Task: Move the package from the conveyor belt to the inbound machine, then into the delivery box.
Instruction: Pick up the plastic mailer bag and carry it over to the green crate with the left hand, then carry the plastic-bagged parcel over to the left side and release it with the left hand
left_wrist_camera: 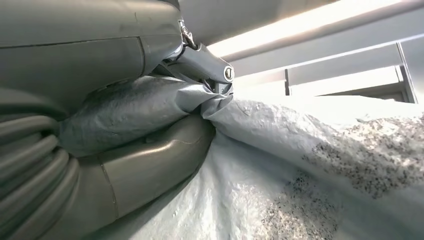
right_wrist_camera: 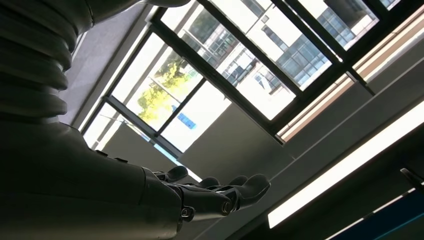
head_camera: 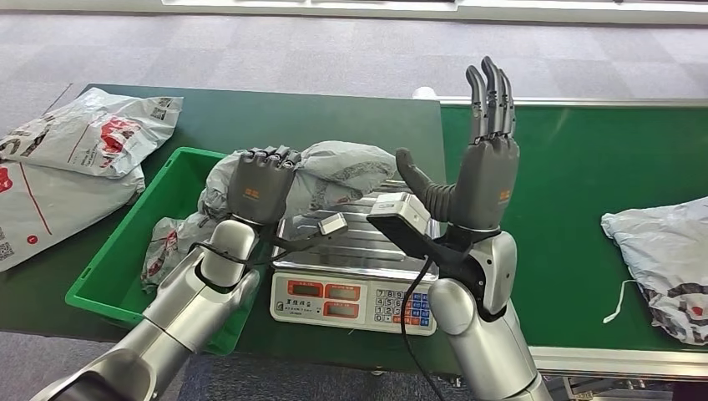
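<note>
Now left hand [head_camera: 260,185] around package [head_camera: 342,177]

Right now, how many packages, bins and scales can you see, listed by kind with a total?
Grey packages: 3, one gripped by the left hand over the scale, one in the bin, one on the belt
White packages: 2
Green bins: 1
Scales: 1
Total: 7

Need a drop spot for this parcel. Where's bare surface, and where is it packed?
Bare: the conveyor belt between the right hand and the grey bag, and the green bin floor at its left. Crowded: the scale, where the left hand holds the package.
</note>
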### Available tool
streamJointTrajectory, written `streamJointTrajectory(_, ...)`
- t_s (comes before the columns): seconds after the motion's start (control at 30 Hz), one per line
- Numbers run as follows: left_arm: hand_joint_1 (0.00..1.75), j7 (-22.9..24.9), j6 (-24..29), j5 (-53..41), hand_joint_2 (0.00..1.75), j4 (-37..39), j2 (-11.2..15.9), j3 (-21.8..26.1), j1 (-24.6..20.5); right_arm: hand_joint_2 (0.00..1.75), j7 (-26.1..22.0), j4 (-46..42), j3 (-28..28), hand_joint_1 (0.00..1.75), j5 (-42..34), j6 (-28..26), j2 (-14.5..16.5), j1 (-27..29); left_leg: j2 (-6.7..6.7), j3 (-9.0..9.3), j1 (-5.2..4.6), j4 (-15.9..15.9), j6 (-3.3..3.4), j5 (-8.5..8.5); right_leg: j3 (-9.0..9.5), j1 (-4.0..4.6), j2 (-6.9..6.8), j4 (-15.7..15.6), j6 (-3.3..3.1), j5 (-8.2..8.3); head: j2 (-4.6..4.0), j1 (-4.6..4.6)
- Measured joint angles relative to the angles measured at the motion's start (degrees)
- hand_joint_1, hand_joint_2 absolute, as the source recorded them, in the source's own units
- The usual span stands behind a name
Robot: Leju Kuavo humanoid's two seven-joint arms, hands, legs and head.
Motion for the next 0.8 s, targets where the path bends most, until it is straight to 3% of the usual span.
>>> streamJointTrajectory(0.27,1.75,0.41,0.32,0.00,1.75,-2.45,0.92,0.36,0.42,1.75,0.00,-0.35,0.00,0.00,0.02,-0.01,0.00,0.18,0.00,-0.01,0.00,0.01,0.00,0.00,0.00,-0.02,0.00,0.00,0.00,0.01,0.00,0.00)
streamJointTrajectory(0.4,1.75,9.66,6.77,0.00,1.75,-6.01,3.59,1.12,0.63,1.75,0.17,-0.33,0.00,0.00,0.09,-0.52,-0.01,0.21,0.11,-0.06,0.00,0.00,-0.02,0.00,-0.08,0.05,0.11,0.04,-0.03,0.04,0.00,0.00)
streamJointTrajectory(0.47,1.75,11.71,9.20,0.00,1.75,-9.95,6.13,3.70,0.42,1.75,0.37,-0.20,0.00,0.00,0.08,-1.25,-0.04,0.23,0.19,-0.04,0.01,0.00,-0.05,-0.01,-0.12,0.11,0.19,0.04,-0.06,0.04,0.00,-0.01)
streamJointTrajectory(0.63,1.75,4.59,9.66,0.00,1.75,-18.32,9.85,16.67,2.60,1.75,0.45,0.23,0.00,0.00,0.12,-2.85,-0.11,0.62,0.20,-0.04,0.15,-0.06,-0.17,-0.01,-0.12,0.24,0.21,0.05,-0.18,-0.04,0.00,0.00)
streamJointTrajectory(0.7,1.75,6.97,8.94,0.00,1.75,-20.35,11.90,20.61,3.74,1.75,0.46,0.22,0.00,0.00,0.33,-2.81,-0.11,0.92,0.21,-0.03,0.19,-0.06,-0.21,-0.03,-0.13,0.26,0.23,0.05,-0.20,-0.04,0.00,-0.01)
streamJointTrajectory(0.8,1.75,16.10,5.10,0.00,1.75,-21.54,15.79,22.49,4.77,1.75,0.55,0.20,0.00,0.00,0.81,-2.18,-0.11,1.25,0.23,-0.03,0.21,-0.06,-0.23,-0.04,-0.14,0.28,0.22,0.05,-0.22,-0.06,0.00,-0.02)
